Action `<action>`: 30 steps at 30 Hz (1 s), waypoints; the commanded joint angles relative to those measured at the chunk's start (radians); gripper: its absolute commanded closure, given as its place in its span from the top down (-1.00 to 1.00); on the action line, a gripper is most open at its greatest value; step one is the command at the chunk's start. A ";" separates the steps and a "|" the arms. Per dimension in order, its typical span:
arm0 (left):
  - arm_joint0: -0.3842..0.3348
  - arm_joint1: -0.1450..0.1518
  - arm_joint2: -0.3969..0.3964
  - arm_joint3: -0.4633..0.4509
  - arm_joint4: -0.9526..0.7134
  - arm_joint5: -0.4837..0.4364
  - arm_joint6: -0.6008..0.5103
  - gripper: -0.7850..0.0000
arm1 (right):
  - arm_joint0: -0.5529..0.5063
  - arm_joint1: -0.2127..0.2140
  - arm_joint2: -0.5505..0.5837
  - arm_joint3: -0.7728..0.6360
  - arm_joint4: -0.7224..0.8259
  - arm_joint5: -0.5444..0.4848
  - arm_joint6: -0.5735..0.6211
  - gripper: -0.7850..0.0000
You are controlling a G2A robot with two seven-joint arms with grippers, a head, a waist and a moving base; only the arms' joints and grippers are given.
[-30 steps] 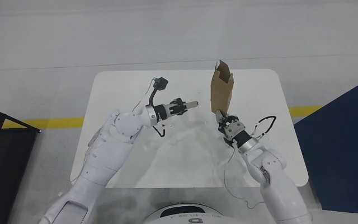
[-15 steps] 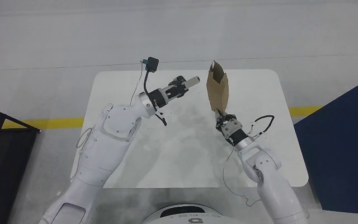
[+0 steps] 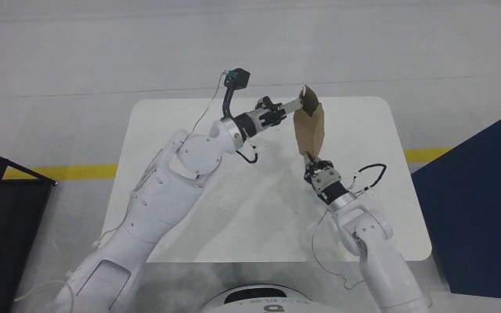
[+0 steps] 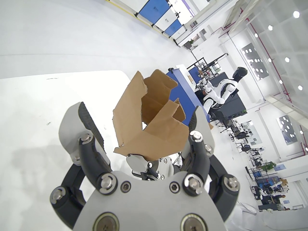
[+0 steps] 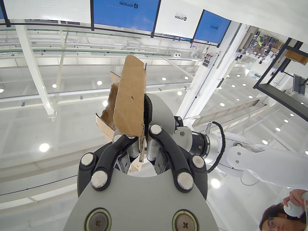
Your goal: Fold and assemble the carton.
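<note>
A brown cardboard carton (image 3: 309, 125) stands upright over the far right part of the white table (image 3: 180, 133), partly unfolded, with loose flaps at its upper end. My right gripper (image 3: 315, 166) is shut on its lower edge, and the right wrist view shows the carton (image 5: 130, 102) rising from that gripper (image 5: 142, 133). My left gripper (image 3: 293, 106) is at the carton's upper end. In the left wrist view it (image 4: 139, 109) is open, with a finger on either side of the carton (image 4: 154, 123). I cannot tell whether they touch it.
The table's rounded far edge (image 3: 258, 100) lies just behind the carton. A blue panel (image 3: 470, 203) stands off the table's right side and a dark frame (image 3: 16, 180) off its left. A yellow floor line (image 3: 78, 170) runs beneath the table.
My left arm has swung right and away across the table until its open gripper reached the carton's top. The right gripper kept its hold, and the carton barely shifted.
</note>
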 commanded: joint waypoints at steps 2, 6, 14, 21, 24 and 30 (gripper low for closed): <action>-0.018 -0.005 0.019 0.017 0.012 -0.013 -0.019 1.00 | 0.000 -0.001 0.002 0.000 0.002 0.004 0.000 -1.00; -0.035 -0.010 0.034 0.040 0.035 -0.016 -0.020 0.94 | 0.002 -0.001 0.003 0.001 0.001 0.012 0.003 -1.00; -0.060 -0.021 0.043 0.077 0.024 -0.025 -0.024 0.46 | 0.005 -0.003 0.001 0.001 -0.003 0.023 0.005 -1.00; -0.074 -0.028 0.035 0.099 -0.063 -0.051 -0.086 0.41 | 0.007 -0.004 0.001 -0.001 -0.006 0.022 0.005 -1.00; -0.083 -0.029 0.025 0.113 -0.089 -0.052 -0.099 0.73 | 0.007 -0.005 0.001 -0.002 -0.006 0.022 0.003 -1.00; -0.090 -0.032 0.021 0.103 -0.068 -0.040 -0.080 1.00 | 0.007 -0.007 0.002 -0.004 -0.007 0.019 -0.002 -1.00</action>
